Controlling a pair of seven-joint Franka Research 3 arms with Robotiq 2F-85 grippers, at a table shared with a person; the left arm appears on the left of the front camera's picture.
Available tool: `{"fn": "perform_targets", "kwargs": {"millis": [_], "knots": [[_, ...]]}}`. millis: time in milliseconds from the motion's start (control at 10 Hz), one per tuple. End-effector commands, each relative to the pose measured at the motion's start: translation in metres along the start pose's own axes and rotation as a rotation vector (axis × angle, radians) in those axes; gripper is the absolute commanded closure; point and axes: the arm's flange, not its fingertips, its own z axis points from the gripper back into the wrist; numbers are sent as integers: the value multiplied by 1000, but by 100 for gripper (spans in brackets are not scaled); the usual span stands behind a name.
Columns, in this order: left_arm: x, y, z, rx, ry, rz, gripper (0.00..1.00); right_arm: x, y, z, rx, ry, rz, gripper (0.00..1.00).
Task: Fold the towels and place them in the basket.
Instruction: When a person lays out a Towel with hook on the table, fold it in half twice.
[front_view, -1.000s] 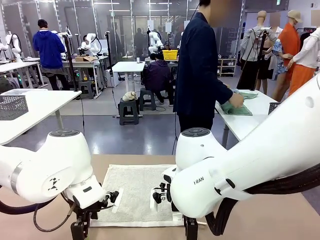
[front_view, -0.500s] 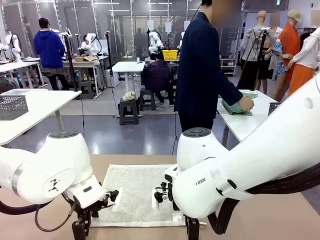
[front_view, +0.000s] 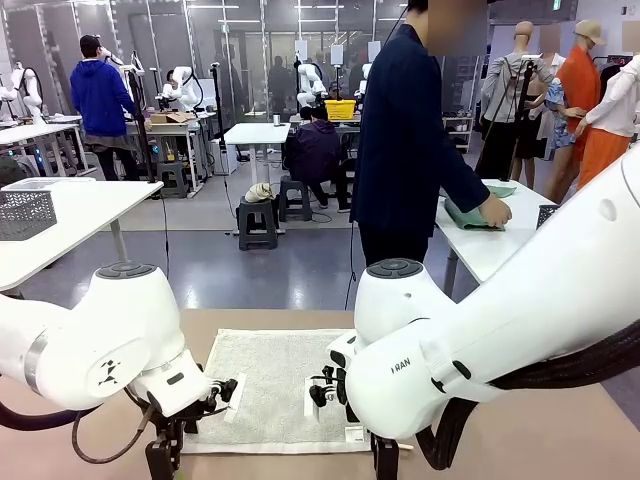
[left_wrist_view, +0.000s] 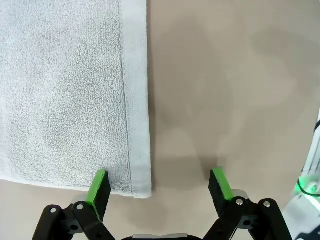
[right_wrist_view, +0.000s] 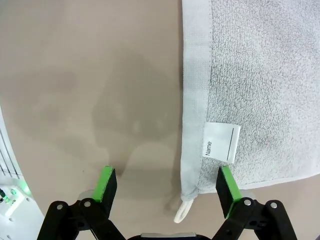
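Observation:
A cream-white towel lies flat on the tan table between my two arms. In the left wrist view one towel corner sits between the fingers of my open left gripper, close to its left pad, with nothing held. My right gripper is open just above another corner of the towel, where a white "Name" label and a corner loop lie. At the far right table a person presses a hand on a green towel. A dark lattice basket peeks out beside it.
The tan tabletop is bare to either side of the towel. A paler grey lattice basket stands on a white table at the far left. The person stands beyond my table's far edge, turned toward the right table.
The person's hand has slid a little to the right on the green towel. Both grippers have hardly moved and stay open over the towel's near corners.

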Motion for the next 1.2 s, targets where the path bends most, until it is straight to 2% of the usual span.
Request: {"fn": "perform_targets", "kwargs": {"millis": [0,300,400,1000,1100], "knots": [[-8,-6,-10,13,-19,-16,0,-3,-2,-6,-14,-5,15,0],[-9,-6,-11,8,-20,-15,0,-3,-2,-8,-9,-5,14,0],[-9,-5,-11,10,-18,-14,20,-3,-3,-8,-3,0,15,20],[-9,-4,-8,60,4,-2,20,-5,-4,-8,-57,2,-11,20],[-8,-4,-8,63,16,-6,39,-6,-4,-7,-61,4,-16,40]]}}
